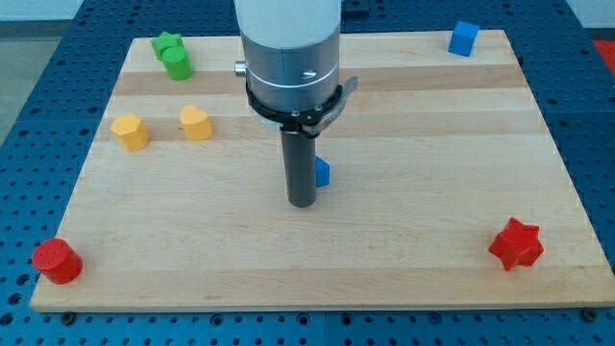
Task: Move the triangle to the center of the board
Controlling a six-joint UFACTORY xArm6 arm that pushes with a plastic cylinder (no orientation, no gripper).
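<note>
The blue triangle (323, 173) lies near the middle of the wooden board (432, 163), mostly hidden behind my rod; only its right part shows. My tip (303, 203) rests on the board just left of and slightly below the triangle, seemingly touching it. The arm's white and grey body hides the board above the triangle.
A green star (167, 43) and a green cylinder (177, 63) sit at the top left. Two yellow blocks (130, 132) (196, 123) lie at the left. A red cylinder (54, 260) is at the bottom left, a red star (516, 243) at the bottom right, a blue cube (463, 37) at the top right.
</note>
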